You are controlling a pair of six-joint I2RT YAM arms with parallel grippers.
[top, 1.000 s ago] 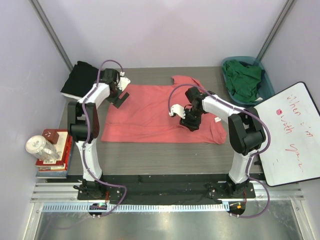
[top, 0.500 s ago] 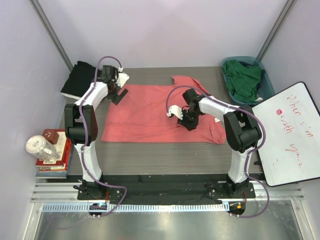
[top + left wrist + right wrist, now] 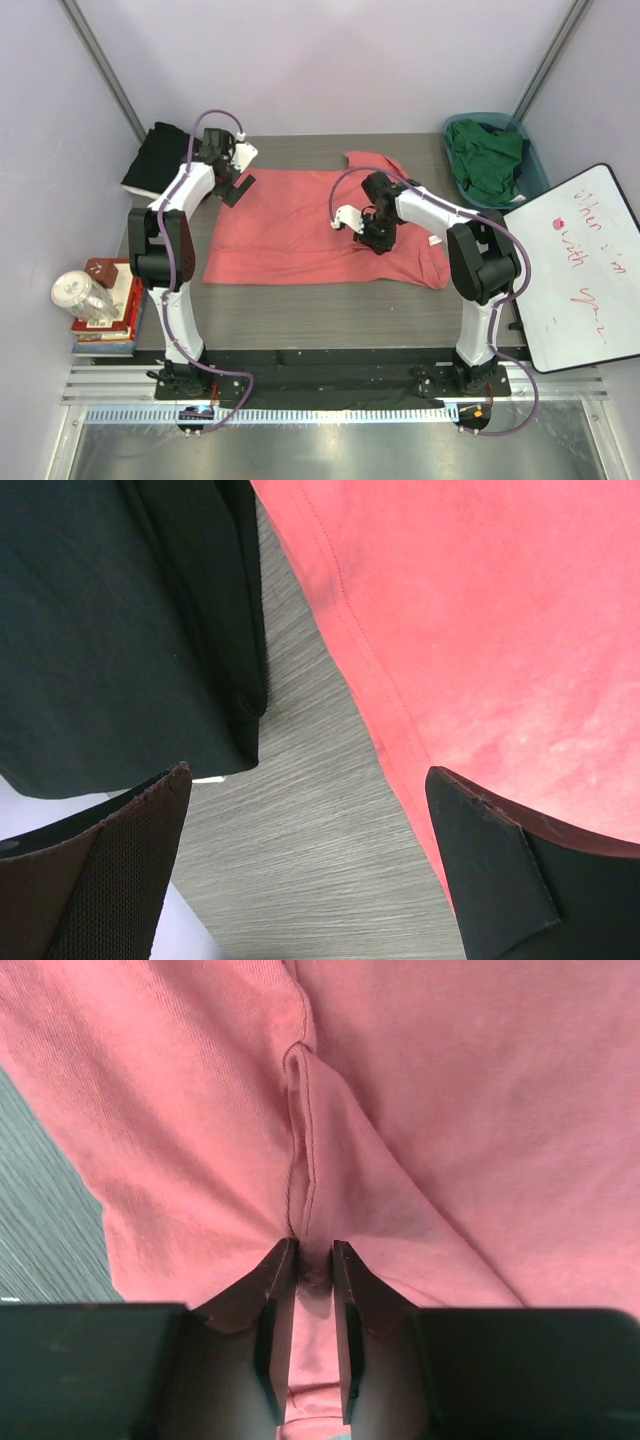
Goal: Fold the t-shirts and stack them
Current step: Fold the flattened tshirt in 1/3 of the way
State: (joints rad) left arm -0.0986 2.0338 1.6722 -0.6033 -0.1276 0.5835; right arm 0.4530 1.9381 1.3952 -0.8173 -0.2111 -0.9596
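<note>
The coral-pink t-shirt (image 3: 290, 225) lies spread flat on the table, with one sleeve pointing to the back. My right gripper (image 3: 372, 238) presses down on its right half. In the right wrist view the jaws (image 3: 315, 1250) have closed on a raised ridge of the coral fabric (image 3: 450, 1110) beside a seam. My left gripper (image 3: 238, 187) hovers wide open over the shirt's back left corner, holding nothing (image 3: 305, 780); coral cloth (image 3: 480, 610) lies on one side of it and the folded black t-shirt (image 3: 120, 630) on the other. That black t-shirt (image 3: 160, 155) sits at the back left. A dark green t-shirt (image 3: 487, 160) fills the basket.
The teal basket (image 3: 533, 165) stands at the back right. A whiteboard (image 3: 575, 265) leans at the right edge. A stack of books (image 3: 110, 305) with a clear jar (image 3: 80, 293) on it sits at the left. Bare grey table (image 3: 300, 305) runs along the front.
My right gripper's jaws narrowed onto a pinch of the coral shirt and shifted slightly back. My left gripper moved a little toward the back left corner, staying open.
</note>
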